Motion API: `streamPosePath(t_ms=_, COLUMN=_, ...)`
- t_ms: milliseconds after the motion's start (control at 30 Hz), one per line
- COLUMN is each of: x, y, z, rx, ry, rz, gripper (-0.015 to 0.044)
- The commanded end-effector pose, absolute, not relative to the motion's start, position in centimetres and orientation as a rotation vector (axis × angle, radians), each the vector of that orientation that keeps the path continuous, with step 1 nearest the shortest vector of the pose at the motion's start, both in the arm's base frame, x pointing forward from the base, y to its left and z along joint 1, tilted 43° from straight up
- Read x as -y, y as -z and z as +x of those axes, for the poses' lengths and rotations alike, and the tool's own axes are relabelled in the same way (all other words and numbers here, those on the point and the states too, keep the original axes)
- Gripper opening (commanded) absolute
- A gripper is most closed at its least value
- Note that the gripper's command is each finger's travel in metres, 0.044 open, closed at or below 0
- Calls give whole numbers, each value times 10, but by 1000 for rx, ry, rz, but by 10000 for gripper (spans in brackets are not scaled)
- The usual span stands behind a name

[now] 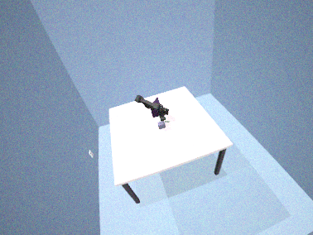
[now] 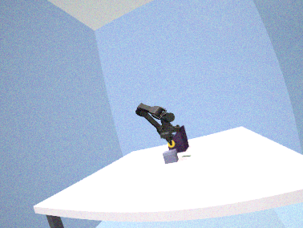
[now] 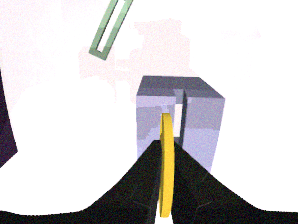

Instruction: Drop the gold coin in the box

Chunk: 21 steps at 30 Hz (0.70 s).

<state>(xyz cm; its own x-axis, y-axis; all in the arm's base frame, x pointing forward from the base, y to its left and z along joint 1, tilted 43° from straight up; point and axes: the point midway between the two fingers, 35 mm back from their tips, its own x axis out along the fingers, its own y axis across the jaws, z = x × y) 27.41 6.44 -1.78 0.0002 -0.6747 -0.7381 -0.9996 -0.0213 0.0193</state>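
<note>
To my left, the shallow green rectangular holder (image 3: 111,24) lay tilted on the white table top (image 3: 253,43), apart from everything else. My black parallel-jaw gripper (image 3: 165,212) was clenched on the thin gold coin (image 3: 166,163) (edge-on to my camera), held just above the grey box (image 3: 181,123) and roughly lined up with its narrow slot (image 3: 178,115).
</note>
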Motion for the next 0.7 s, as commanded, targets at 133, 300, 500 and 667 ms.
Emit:
streamPosePath(t_ms=133, x=-49, y=4, z=287, rx=-1726, ry=-784, rz=-1754, gripper=0)
streamPosePath(t_ms=300, x=-50, y=5, z=286, rx=-1729, ry=-784, rz=-1752, gripper=0)
streamPosePath(t_ms=500, x=-51, y=7, z=284, rx=-1731, ry=-784, rz=-1749, gripper=0)
streamPosePath(t_ms=667, x=-50, y=6, z=285, rx=-1731, ry=-784, rz=-1749, gripper=0)
